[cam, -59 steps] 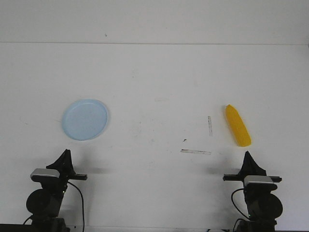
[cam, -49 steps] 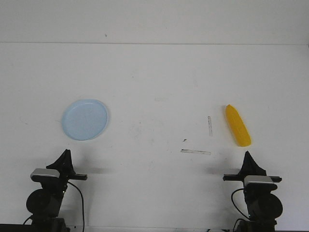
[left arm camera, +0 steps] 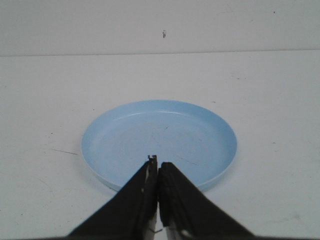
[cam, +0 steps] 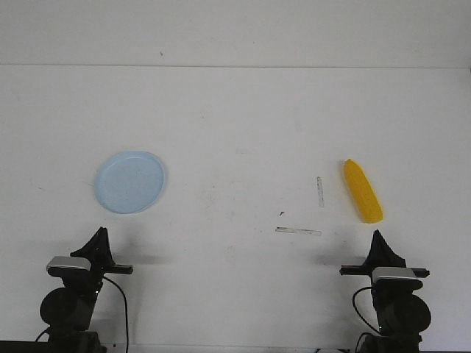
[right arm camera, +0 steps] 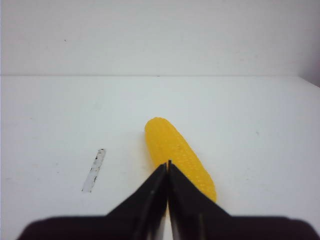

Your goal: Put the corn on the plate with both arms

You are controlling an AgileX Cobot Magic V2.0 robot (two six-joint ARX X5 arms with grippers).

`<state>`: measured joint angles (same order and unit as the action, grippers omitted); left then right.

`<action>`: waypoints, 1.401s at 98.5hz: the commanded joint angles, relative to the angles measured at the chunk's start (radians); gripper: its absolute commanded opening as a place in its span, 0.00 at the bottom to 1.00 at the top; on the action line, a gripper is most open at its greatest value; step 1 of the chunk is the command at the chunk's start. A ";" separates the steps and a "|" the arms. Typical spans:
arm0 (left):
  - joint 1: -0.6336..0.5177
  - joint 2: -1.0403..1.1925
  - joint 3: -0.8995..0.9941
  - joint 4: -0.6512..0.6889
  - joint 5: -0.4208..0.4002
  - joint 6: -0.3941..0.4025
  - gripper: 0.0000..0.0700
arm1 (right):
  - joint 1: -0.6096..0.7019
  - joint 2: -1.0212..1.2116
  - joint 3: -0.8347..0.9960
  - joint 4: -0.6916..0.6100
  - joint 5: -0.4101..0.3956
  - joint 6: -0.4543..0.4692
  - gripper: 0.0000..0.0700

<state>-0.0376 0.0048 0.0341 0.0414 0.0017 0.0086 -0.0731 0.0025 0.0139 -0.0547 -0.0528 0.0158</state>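
Observation:
The yellow corn (cam: 362, 190) lies flat on the white table at the right, its narrow tip pointing away. It also shows in the right wrist view (right arm camera: 177, 152). The pale blue plate (cam: 131, 182) sits empty at the left and shows in the left wrist view (left arm camera: 159, 140). My left gripper (cam: 99, 234) is shut and empty, just short of the plate's near rim; it also shows in its wrist view (left arm camera: 156, 162). My right gripper (cam: 378, 237) is shut and empty, just short of the corn's thick end; it also shows in its wrist view (right arm camera: 167, 164).
Two worn tape strips mark the table: one (cam: 298, 231) lies left of my right gripper, the other (cam: 320, 191) lies beside the corn and shows in the right wrist view (right arm camera: 94, 170). The table's far edge meets a white wall.

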 commanded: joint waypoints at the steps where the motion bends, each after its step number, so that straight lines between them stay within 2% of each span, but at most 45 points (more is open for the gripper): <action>1: -0.001 -0.002 -0.021 0.012 0.000 -0.002 0.00 | -0.002 -0.001 -0.001 0.010 0.000 0.013 0.01; 16: -0.001 -0.002 -0.021 0.053 0.000 -0.003 0.00 | -0.002 -0.002 -0.001 0.010 0.000 0.013 0.01; 40: -0.001 0.001 0.019 0.332 -0.009 -0.009 0.00 | -0.002 -0.002 -0.001 0.010 0.000 0.013 0.01; 51: 0.000 0.036 0.146 0.310 -0.039 0.021 0.00 | -0.002 -0.001 -0.001 0.010 0.000 0.013 0.01; 68: 0.013 0.228 0.433 0.177 -0.041 0.133 0.03 | -0.002 -0.002 -0.001 0.010 0.000 0.013 0.01; 89: 0.064 0.565 0.781 -0.032 -0.051 0.140 0.39 | -0.002 -0.002 -0.001 0.010 0.000 0.013 0.01; 104: 0.112 0.751 0.930 -0.140 -0.051 0.125 0.79 | -0.002 -0.001 -0.001 0.010 0.000 0.013 0.01; 111: 0.139 0.829 0.987 -0.195 -0.050 0.096 0.94 | -0.002 -0.002 -0.001 0.010 0.000 0.013 0.01; 117: 0.159 0.895 1.034 -0.248 -0.050 0.063 1.00 | -0.002 -0.001 -0.001 0.010 0.000 0.013 0.01; 138: 0.200 1.126 1.192 -0.500 -0.019 0.006 1.00 | -0.002 -0.002 -0.001 0.010 0.000 0.013 0.01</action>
<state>0.1535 1.0645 1.1786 -0.3988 -0.0418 0.0486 -0.0731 0.0025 0.0139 -0.0547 -0.0528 0.0158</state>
